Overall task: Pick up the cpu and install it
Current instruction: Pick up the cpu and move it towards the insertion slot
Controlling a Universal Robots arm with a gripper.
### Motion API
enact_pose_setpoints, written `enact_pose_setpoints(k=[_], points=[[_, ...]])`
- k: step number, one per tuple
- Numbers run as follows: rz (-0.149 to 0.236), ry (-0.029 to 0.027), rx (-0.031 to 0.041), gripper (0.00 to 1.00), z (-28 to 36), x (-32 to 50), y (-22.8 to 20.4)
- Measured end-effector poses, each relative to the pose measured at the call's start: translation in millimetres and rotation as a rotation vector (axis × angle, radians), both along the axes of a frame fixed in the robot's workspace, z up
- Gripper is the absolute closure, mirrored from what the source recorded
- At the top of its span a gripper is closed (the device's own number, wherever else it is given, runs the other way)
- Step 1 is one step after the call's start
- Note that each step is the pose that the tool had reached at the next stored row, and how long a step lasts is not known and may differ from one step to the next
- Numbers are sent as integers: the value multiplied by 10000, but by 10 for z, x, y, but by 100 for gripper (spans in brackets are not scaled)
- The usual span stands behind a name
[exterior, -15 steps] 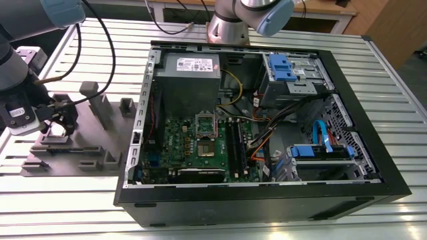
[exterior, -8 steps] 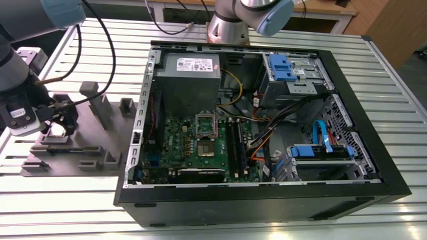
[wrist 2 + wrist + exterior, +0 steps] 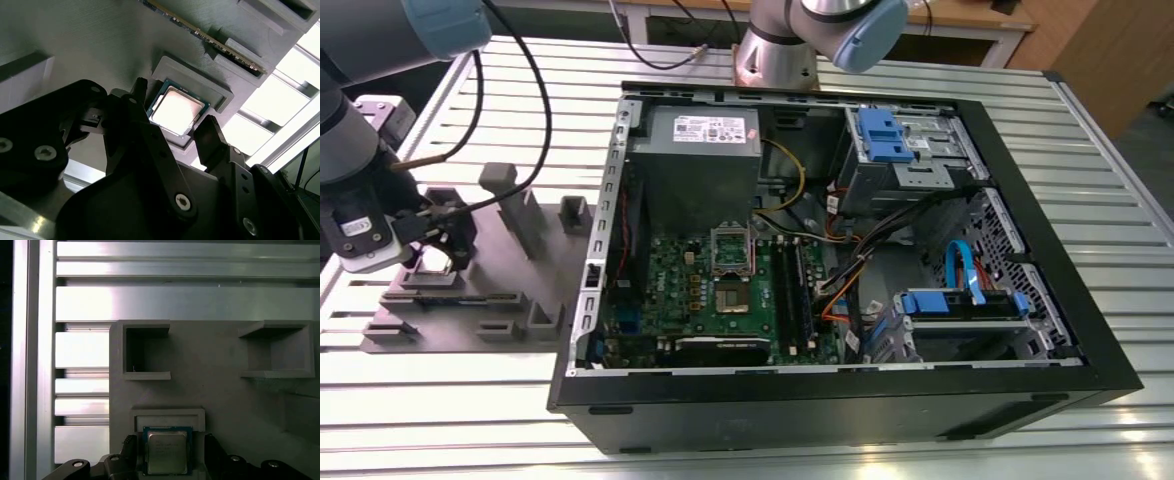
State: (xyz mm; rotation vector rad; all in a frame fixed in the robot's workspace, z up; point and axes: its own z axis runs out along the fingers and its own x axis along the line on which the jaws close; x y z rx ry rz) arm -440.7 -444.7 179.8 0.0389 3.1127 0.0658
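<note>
Standing by the bench, I saw a slatted metal table [image 3: 720,60] carrying an open computer case [image 3: 827,395] at the middle and the exterior view's right. Its green motherboard [image 3: 787,290] lay flat inside, and the metal socket [image 3: 731,298] on it had a dark, bare centre. The grey arm [image 3: 347,140] reached down at the exterior view's left, well apart from the case. It hung over a grey moulded fixture [image 3: 520,290] that sat just beside the case's left wall.

The gripper [image 3: 434,240] pointed straight down at a shallow raised pocket [image 3: 167,413] in that fixture. The cpu [image 3: 167,452] lay flat in the pocket with its silvery top up. In both wrist views it sat directly beneath the gripper [image 3: 168,440], between the two black fingers [image 3: 129,442], one to each side. The jaws stood apart, with a strip of grey fixture showing on either side of the chip, so I judged nothing was gripped. The chip was close to square, with no long axis to speak of, and its edges ran parallel to the fingers.

In the second wrist view, the cpu [image 3: 177,110] had its near corner clear of the gripper [image 3: 175,114] body. How far above the chip the fingertips hung was hard to tell. In the exterior view the gripper masked only part of the pocket.
</note>
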Motion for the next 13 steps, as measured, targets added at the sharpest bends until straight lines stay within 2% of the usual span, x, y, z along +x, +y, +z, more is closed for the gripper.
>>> enact_pose_setpoints(k=[5,7,8,13], points=[[0,0,0,35,-2,0,0],[0,0,0,37,-3,0,0],[0,0,0,44,-4,0,0],[0,0,0,44,-6,0,0]])
